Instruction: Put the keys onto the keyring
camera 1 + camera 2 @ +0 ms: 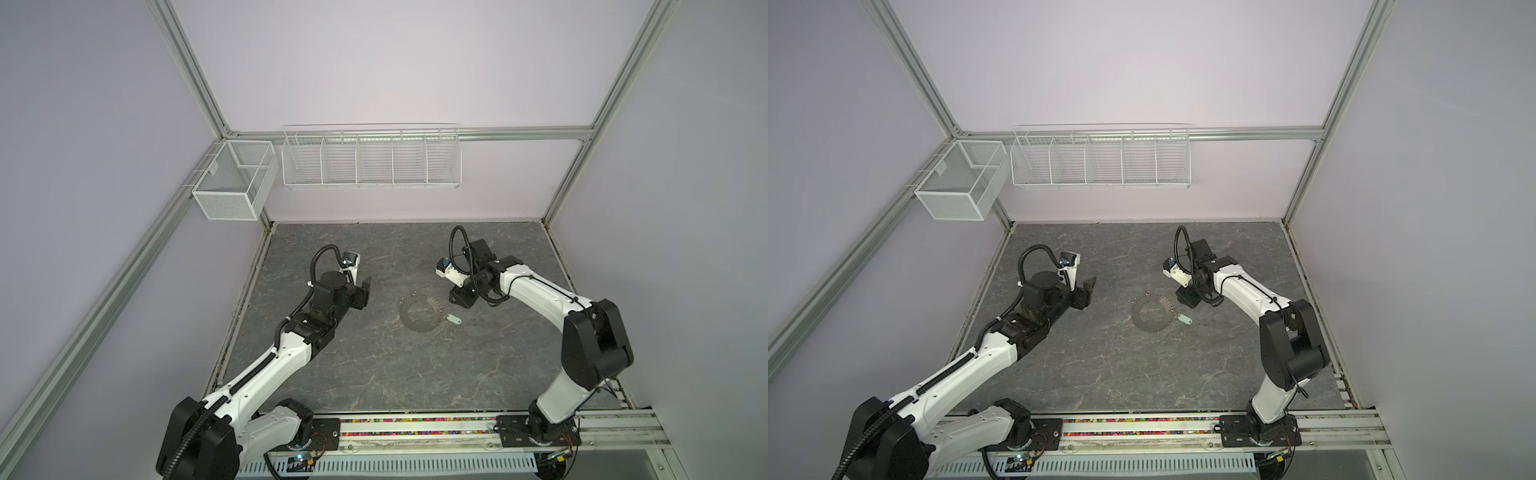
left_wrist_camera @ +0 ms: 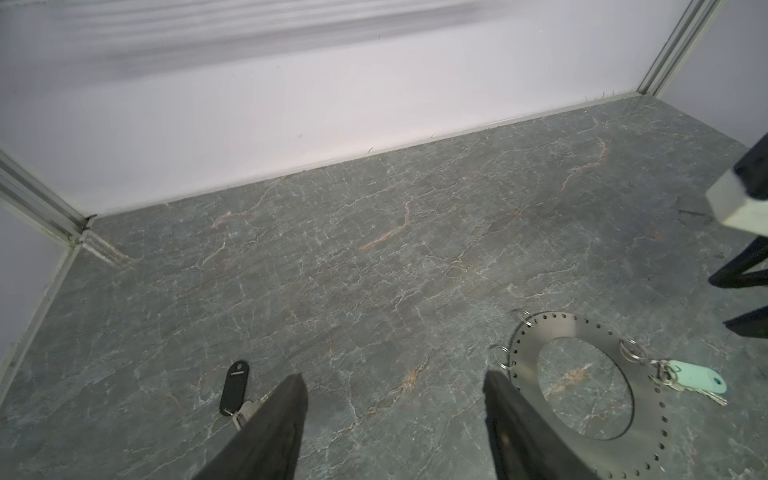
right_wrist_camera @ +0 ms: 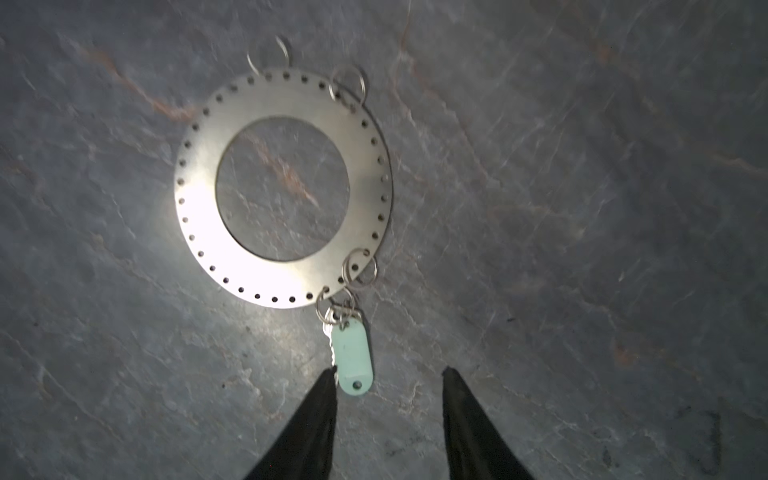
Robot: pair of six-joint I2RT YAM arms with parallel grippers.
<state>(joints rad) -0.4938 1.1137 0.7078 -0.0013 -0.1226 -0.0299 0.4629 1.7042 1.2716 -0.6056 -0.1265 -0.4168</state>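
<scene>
Though visible, black key [image 2: 235,388] (blade) behind fingers [image 2: 272,432]

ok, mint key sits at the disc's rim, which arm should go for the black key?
Left, probably. The black key lies loose on the table well below the open left gripper. The open right gripper hangs over the mint key at the rim of the keyring.

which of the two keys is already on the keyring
The mint-headed key: its small ring appears linked into a wire loop at the rim of the keyring. The black-headed key lies loose on the table, apart from it.
</scene>
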